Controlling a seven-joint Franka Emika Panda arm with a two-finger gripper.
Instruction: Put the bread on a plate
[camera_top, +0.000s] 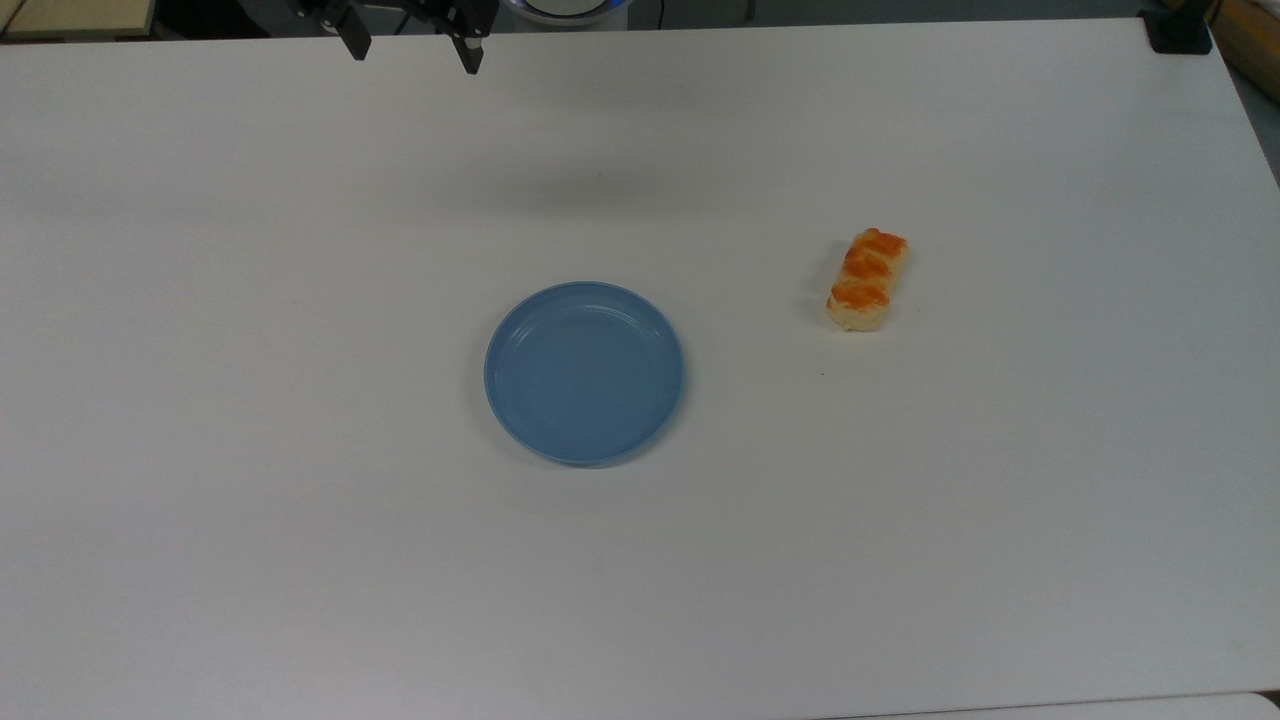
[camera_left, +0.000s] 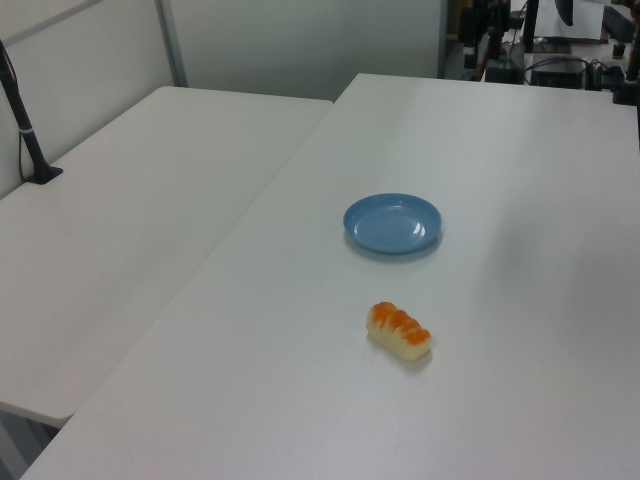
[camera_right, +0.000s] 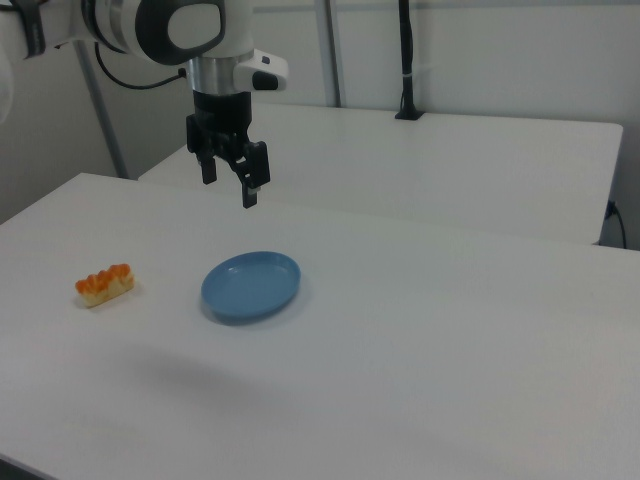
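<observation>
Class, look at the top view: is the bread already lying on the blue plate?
No, the bread lies on the bare table, apart from the plate.

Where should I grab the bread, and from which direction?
Grip the bread across its narrow width at the middle bump, coming straight down. It lies flat and alone on the table, long sides free, apart from the plate. The gripper is open.
</observation>
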